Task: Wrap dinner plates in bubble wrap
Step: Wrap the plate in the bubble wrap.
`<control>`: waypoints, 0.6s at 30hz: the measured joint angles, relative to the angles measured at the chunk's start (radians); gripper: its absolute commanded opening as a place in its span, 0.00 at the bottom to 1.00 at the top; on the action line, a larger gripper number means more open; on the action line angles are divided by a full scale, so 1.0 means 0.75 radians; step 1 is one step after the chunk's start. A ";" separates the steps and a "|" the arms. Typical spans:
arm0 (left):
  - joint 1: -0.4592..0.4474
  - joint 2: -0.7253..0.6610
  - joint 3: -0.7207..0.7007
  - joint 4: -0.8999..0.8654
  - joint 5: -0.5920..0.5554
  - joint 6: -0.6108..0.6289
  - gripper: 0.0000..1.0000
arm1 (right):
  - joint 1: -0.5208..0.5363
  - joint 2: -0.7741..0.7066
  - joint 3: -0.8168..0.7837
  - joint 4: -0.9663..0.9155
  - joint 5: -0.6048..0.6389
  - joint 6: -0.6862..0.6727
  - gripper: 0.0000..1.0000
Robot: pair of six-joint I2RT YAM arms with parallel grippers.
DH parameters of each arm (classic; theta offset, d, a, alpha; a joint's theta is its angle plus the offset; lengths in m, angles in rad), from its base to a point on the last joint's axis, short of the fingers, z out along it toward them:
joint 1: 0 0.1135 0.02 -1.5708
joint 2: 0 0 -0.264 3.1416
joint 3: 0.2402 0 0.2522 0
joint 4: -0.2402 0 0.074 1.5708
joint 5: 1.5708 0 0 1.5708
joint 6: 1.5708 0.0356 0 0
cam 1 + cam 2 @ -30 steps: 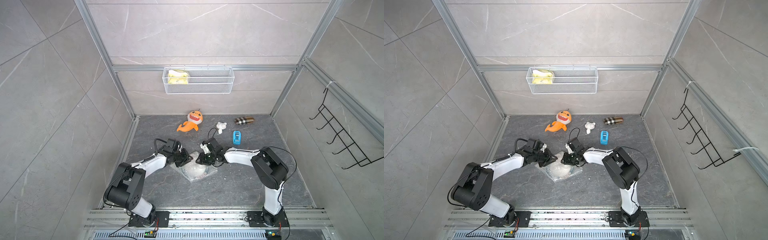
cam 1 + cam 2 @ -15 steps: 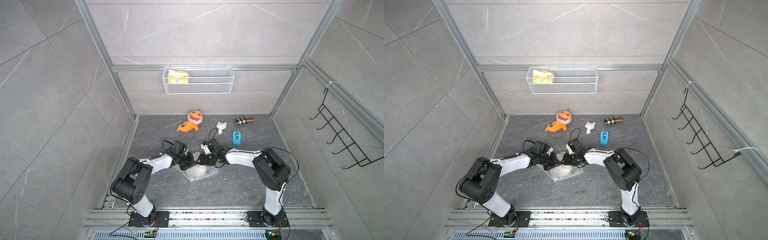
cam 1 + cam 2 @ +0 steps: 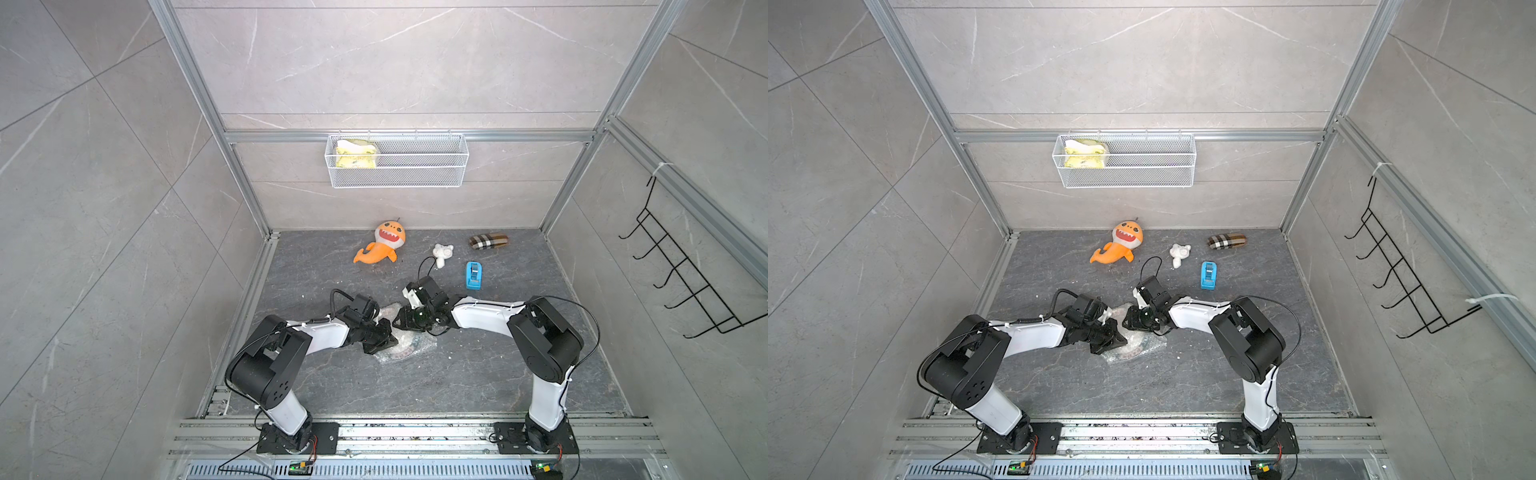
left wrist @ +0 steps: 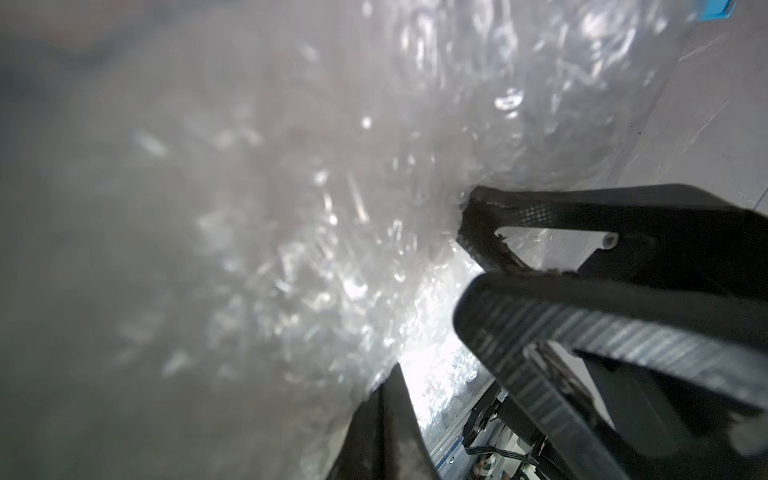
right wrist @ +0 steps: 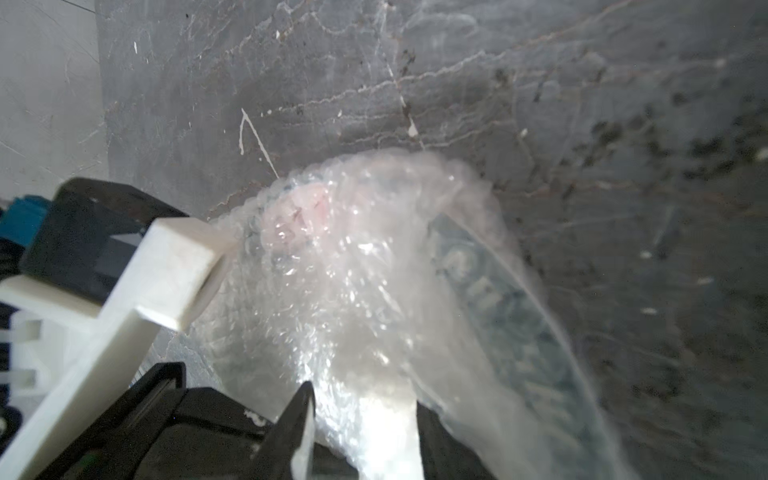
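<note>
Left hand [image 4: 471, 257] moved in, now pinching bubble wrap [image 4: 291, 208] | right hand [image 5: 362, 409] spread | plate [image 5: 519, 332] lettering blurred

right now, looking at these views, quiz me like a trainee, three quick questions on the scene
1. True or false: the bubble wrap lies over the dinner plate.
2. The left claw is shut on: A nothing, B the bubble wrap, C the plate's bare rim.
3. Name the blue thing standing on the floor just beyond the right claw.
Key: 1 true; 2 B; 3 the tape dispenser.
</note>
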 measured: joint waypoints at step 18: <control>0.002 0.018 -0.047 0.117 0.036 0.010 0.00 | -0.482 -0.487 -0.199 -0.148 0.040 -0.102 0.43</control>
